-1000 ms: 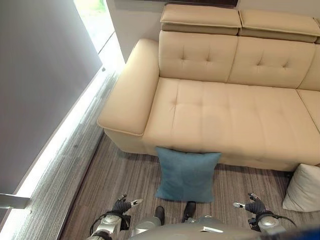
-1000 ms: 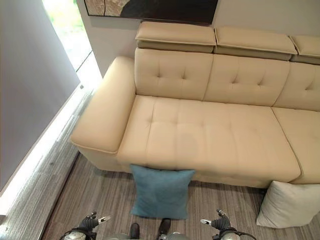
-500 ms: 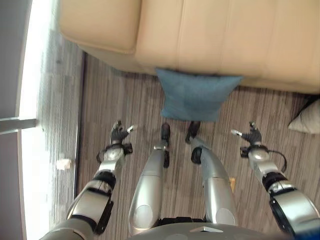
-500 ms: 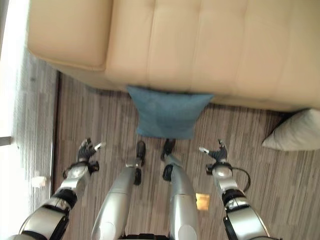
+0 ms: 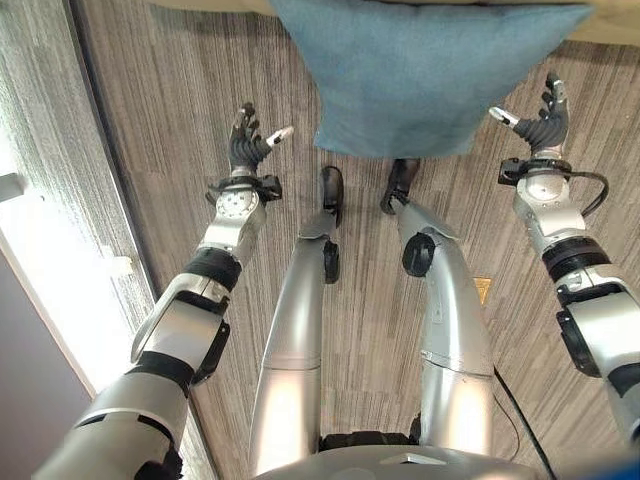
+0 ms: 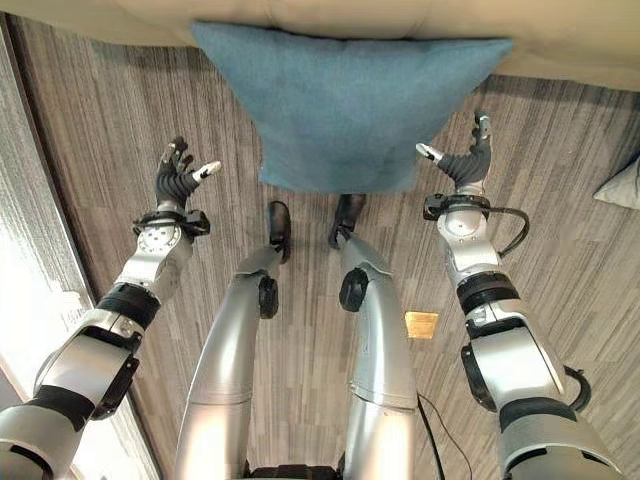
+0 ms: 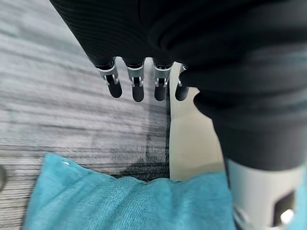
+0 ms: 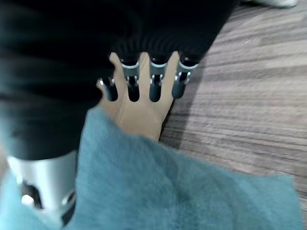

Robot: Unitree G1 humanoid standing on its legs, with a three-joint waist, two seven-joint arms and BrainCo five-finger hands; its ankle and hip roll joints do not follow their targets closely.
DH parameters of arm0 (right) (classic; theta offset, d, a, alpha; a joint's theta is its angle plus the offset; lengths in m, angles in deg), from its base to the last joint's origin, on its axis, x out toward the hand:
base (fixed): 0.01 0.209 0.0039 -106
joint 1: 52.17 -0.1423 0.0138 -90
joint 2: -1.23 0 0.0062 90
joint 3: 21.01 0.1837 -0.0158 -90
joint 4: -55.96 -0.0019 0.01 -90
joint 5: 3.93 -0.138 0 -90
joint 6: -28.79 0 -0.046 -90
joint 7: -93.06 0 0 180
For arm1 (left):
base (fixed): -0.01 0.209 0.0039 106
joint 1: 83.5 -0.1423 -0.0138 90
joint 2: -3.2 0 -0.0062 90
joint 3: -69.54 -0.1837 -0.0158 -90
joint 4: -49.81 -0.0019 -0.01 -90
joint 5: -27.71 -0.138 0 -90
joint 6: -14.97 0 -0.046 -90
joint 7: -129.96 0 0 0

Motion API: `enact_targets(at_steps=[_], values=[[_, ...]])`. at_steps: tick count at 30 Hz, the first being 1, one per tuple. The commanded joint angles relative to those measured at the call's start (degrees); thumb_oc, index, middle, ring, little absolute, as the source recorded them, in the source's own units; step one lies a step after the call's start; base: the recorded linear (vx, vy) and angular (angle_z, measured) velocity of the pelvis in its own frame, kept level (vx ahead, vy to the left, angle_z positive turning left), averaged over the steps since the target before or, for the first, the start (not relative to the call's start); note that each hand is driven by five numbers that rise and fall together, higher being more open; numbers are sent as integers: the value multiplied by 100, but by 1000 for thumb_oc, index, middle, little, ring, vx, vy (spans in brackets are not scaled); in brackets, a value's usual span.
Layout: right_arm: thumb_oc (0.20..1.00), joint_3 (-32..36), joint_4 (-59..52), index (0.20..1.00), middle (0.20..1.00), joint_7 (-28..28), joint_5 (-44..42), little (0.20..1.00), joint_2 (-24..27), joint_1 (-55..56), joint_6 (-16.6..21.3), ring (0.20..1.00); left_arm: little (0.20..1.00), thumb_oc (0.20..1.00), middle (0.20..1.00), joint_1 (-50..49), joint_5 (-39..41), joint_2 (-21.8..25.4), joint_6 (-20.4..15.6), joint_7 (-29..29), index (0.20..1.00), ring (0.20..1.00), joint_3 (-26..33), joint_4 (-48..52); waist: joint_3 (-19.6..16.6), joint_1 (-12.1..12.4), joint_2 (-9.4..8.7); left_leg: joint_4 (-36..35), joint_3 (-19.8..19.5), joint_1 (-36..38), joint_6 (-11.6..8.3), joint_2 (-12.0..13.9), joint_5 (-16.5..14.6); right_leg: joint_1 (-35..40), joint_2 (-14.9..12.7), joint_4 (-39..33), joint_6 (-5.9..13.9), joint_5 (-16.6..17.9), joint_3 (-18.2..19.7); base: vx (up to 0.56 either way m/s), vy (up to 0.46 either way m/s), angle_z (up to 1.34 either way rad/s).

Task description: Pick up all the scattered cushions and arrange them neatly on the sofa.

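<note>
A blue cushion (image 6: 345, 105) is seen standing on a grey wood-grain floor (image 6: 110, 130), with its upper edge leaned against the front of a beige sofa (image 6: 560, 40). Two silver-grey arms are stretched toward it from the near side of the scene.

The left hand (image 5: 245, 150) is held just off the cushion's left edge, apart from it, with its fingers spread and straight and the thumb pointed toward the fabric. Nothing is held in it. In the left wrist view, the dark-tipped fingers (image 7: 137, 88) are shown extended in a row above the floor, with the blue cloth lying past them and the sofa's pale base beyond.

The right hand (image 6: 466, 165) is raised at the cushion's lower right corner, its fingers likewise straight and its thumb turned inward. Whether the thumb tip is touching the fabric cannot be told with certainty; it is shown very near. In the right wrist view, the fingers (image 8: 154, 88) are seen extended over the sofa's base, with the blue cloth close beneath.

A second, pale cushion (image 6: 622, 185) is glimpsed on the floor at the far right, well apart from both hands. A small yellowish patch (image 6: 421, 324) is seen on the floor near the right arm.
</note>
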Motion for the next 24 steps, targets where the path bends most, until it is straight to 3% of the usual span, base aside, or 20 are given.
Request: enact_targets(at_steps=[1, 7, 10, 11, 18, 21, 22, 23, 24], values=[[1000, -143, -385, 1000, 1000, 130, -325, 1000, 55, 877, 325, 1000, 1000, 1000, 1000, -936, 73, -39, -235, 238, 1000, 1000, 200, 181, -783, -94, 169, -376, -396, 183, -243, 26, -205, 189, 5, 442, 746, -530, 485, 54, -31, -5], [1000, -514, -578, 1000, 1000, 260, -326, 1000, 258, 245, 330, 1000, 1000, 1000, 1000, -287, 41, 135, -204, 395, 1000, 1000, -144, 367, -562, -116, 211, 189, -400, -662, -289, -1, -172, -573, -58, 1005, 725, -618, 562, 37, -54, -3], [1000, -678, -531, 1000, 1000, 254, -366, 1000, 221, -70, 328, 1000, 1000, 1000, 1000, 170, -46, 215, -188, 423, 1000, 1000, -379, 300, -390, -136, 277, 389, -505, -846, -325, 9, -127, -580, -81, 1092, 731, -642, 487, 19, -49, -1], [1000, -958, -459, 1000, 1000, 243, -422, 1000, 69, -499, 302, 1000, 1000, 1000, 1000, 615, 1, 199, -188, 501, 1000, 1000, -565, 147, -238, -100, 304, 530, -537, -874, -339, 47, -151, -580, -102, 1141, 783, -599, 430, 0, 0, 0], [1000, -1485, -526, 1000, 1000, 316, -349, 1000, -302, -1276, 262, 1000, 1000, 1000, 1000, 1306, 90, -6, -226, 688, 1000, 1000, -777, -15, -29, -75, 338, 632, -485, -876, -355, 156, -202, -580, -101, 1177, 796, -620, 375, 20, 38, -9], [1000, -1628, -593, 1000, 1000, 373, -335, 1000, -829, -1772, 254, 1000, 1000, 1000, 1000, 1745, 98, -312, -296, 845, 1000, 1000, -895, 95, 32, -74, 325, 749, -456, -878, -369, 211, -233, -580, -148, 1231, 831, -636, 288, 33, 25, -13], [555, -1678, -573, 555, 555, 363, -370, 555, -940, -1875, 268, 555, 1000, 1000, 1000, 1858, 122, -379, -296, 851, 1000, 1000, -941, 47, 10, -70, 327, 772, -476, -878, -363, 200, -234, -580, -136, 1238, 821, -632, 269, 15, 33, -3], [341, -1714, -567, 341, 341, 338, -411, 341, -1056, -1974, 288, 341, 1000, 1000, 1000, 1978, 190, -455, -332, 866, 1000, 1000, -965, 27, -7, -64, 330, 787, -490, -878, -361, 209, -237, -580, -139, 1249, 827, -633, 249, 18, 39, -2], [200, -1746, -637, 200, 200, 354, -504, 200, -1233, -2113, 351, 200, 200, 200, 200, 2126, 283, -542, -383, 912, 200, 200, -971, 103, -51, -54, 334, 765, -493, -878, -362, 218, -230, -580, -139, 1242, 824, -631, 225, 19, 28, -6]])
